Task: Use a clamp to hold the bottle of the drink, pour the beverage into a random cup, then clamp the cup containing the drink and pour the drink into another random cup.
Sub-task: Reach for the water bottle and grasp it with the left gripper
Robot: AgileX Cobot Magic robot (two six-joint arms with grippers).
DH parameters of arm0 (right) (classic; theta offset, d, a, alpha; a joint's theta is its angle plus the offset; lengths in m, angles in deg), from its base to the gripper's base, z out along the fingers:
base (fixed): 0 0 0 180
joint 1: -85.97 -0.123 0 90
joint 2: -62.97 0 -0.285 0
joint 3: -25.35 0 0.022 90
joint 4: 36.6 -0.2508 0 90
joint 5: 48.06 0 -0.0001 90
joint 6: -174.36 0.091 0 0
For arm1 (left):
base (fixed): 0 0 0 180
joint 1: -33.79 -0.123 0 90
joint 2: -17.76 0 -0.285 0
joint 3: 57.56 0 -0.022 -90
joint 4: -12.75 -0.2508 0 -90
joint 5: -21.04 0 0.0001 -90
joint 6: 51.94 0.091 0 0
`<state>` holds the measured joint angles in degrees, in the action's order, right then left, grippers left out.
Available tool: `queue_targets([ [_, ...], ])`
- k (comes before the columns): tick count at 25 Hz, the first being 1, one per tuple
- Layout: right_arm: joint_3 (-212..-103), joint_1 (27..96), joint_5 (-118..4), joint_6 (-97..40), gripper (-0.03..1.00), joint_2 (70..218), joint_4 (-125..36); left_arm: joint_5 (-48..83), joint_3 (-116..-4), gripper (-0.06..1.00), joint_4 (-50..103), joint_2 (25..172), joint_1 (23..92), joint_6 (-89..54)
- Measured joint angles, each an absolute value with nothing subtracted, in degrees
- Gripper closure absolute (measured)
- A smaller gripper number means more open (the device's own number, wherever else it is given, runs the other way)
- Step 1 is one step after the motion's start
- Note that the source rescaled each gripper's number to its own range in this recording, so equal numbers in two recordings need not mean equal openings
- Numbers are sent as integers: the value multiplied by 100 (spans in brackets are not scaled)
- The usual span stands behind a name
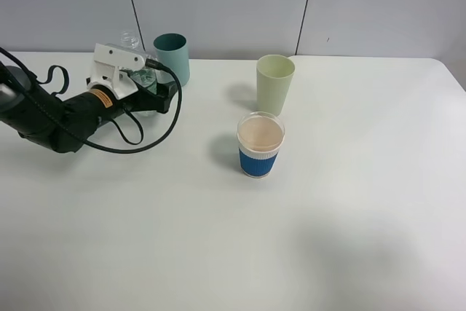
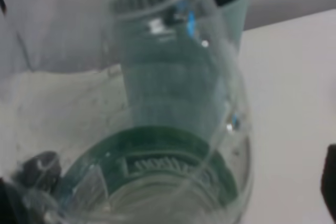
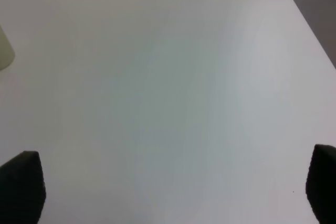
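The white table (image 1: pixel 218 253) is mostly bare, so a spill on it would spread freely. My left arm (image 1: pixel 51 111) lies low across its far left side. Its cable loops loosely beside it and could snag when I lift.

My left gripper (image 1: pixel 153 89) is spread wide with the bottle of the drink (image 2: pixel 173 192) between its jaws, at the back left of the table. The one finger I see clearly stands apart from the plastic, so I judge that I have no hold on it yet. The wall is thin and clear. If I close hard it may buckle and push the beverage up the neck, and if I close softly it may slip as I tilt it. I cannot tell how full it is, nor whether the top is open.

The teal tumbler (image 1: pixel 172 57) stands just beside the bottle on its right. If I close off-centre or swing outward, a finger could knock it over.

The pale yellow-green tumbler (image 1: pixel 275 81) and the blue-sleeved cup (image 1: pixel 260 143) stand near each other at mid-table, well apart from the bottle. The carry is long, and a poor aim could send the pour into the wrong vessel or between the two.

My right gripper (image 3: pixel 170 187) hangs over bare table, jaws wide apart and holding nothing. The pale tumbler is at the edge of its view. If it moves early, it could cross into the pouring path.
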<state>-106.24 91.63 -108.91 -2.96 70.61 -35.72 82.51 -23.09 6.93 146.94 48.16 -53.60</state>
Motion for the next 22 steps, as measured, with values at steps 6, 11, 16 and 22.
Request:
queue_targets([
  [6, -10624, 9163, -10891, -296, -3, 7061, -3572, 8162, -2349, 25, 681, 14801, 4776, -5565],
  [11, -10624, 9163, -10891, -296, -3, 7061, -3571, 8150, -2349, 94, 670, 14801, 4770, -5569],
  [16, -10624, 9163, -10891, -296, -3, 7061, -3571, 8150, -2349, 91, 670, 14801, 4770, -5569],
  [22, -10624, 9163, -10891, -296, -3, 7061, -3571, 7874, -2310, 91, 682, 14607, 4770, -5569],
])
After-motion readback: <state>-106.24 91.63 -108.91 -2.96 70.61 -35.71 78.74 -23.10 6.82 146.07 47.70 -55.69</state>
